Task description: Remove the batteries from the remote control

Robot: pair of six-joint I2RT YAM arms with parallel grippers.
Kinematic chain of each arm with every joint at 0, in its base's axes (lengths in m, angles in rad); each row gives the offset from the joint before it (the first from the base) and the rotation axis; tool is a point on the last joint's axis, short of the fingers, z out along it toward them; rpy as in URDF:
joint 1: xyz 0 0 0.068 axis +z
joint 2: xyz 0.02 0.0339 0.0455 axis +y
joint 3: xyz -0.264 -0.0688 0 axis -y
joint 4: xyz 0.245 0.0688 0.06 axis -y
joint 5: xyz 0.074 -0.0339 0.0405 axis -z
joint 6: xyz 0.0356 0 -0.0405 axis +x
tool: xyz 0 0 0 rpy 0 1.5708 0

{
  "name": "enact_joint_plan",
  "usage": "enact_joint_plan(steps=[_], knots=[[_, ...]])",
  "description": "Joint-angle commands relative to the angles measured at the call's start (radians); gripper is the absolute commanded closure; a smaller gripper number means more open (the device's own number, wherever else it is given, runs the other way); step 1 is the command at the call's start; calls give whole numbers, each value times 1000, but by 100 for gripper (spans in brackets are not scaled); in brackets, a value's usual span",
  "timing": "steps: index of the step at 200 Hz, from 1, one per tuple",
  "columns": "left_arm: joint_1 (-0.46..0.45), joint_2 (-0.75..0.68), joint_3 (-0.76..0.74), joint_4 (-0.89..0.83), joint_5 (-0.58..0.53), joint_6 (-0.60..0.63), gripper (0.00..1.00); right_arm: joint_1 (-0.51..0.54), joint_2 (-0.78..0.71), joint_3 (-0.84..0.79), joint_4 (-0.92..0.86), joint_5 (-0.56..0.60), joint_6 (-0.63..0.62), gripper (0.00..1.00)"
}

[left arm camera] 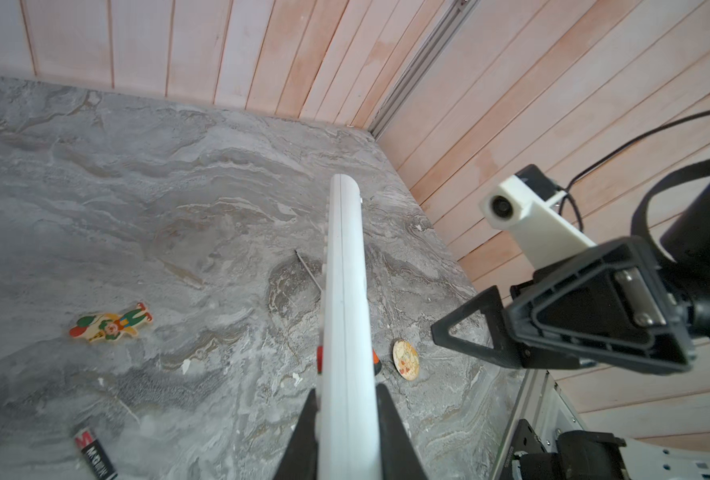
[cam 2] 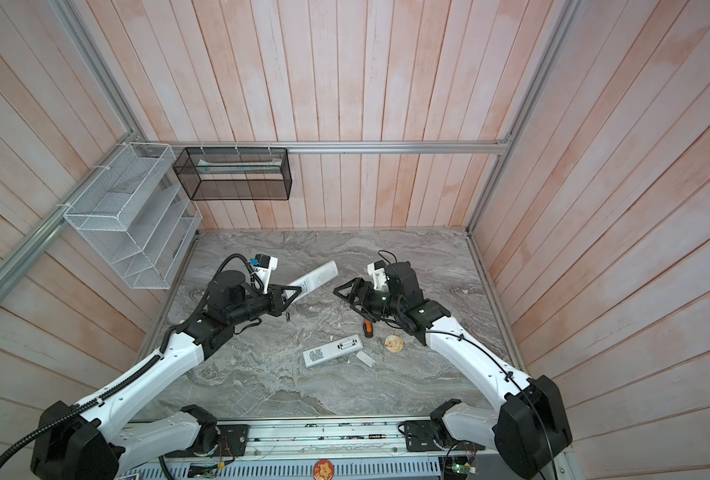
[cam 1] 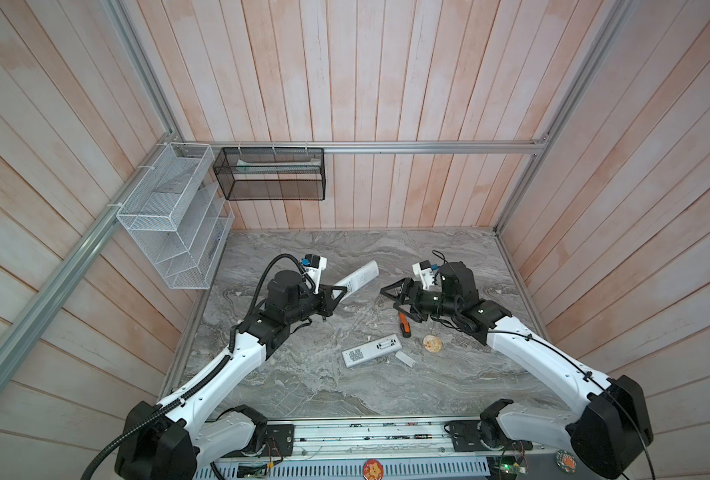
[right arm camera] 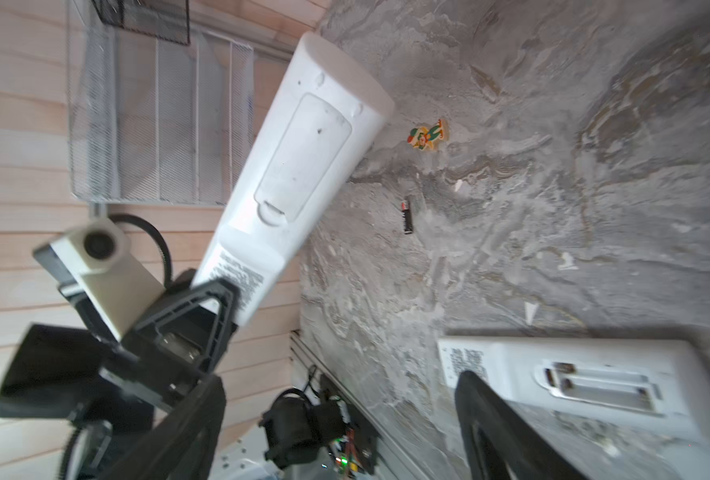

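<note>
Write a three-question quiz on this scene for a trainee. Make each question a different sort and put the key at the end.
1. True or false: the remote clamped in the left gripper has its battery cover off.
2. The right gripper holds: A) the screwdriver, B) the second remote, C) nothing.
3. Fill in: the loose battery on the table lies nearest the ____ gripper.
Key: 1 false, the right wrist view shows the cover in place; 2 C, its jaws stand open and empty; 3 left.
</note>
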Motion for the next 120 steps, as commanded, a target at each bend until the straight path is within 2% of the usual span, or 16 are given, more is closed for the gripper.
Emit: enact_joint_plan(steps=[1, 28, 57, 76, 120], knots=[[57, 56, 71, -201, 204, 13, 97, -3, -12, 79, -325, 38, -332, 11], [99, 129, 94, -302, 299, 43, 97, -3, 34, 163, -414, 57, -476, 5], [150, 183, 71, -320, 375, 23, 97, -1, 130, 220, -444, 41, -547, 2], [155, 204, 59, -307, 378, 8, 95, 13, 203, 253, -453, 62, -567, 2], [155, 268, 61, -302, 376, -10, 95, 43, 356, 295, -406, 101, -521, 2]])
